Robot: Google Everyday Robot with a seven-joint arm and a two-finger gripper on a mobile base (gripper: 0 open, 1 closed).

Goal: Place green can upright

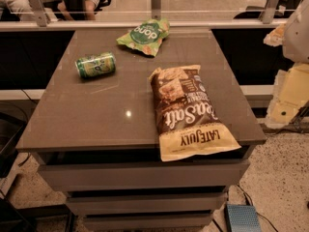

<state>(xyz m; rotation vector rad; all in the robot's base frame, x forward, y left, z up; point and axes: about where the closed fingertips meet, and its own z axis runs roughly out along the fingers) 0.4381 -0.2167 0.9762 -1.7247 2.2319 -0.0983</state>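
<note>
The can (95,65) lies on its side on the table (96,115), near the left edge and closer to the far-left corner, not upright. A green bag (144,35) lies flat at the far edge, apart from the can. A brown bag (186,110) lies along the right half, and its yellow end hangs over the front edge. The gripper (292,91) is outside the right edge, well apart from the can. It is open.

Green can (95,65) lying sideways, far left
</note>
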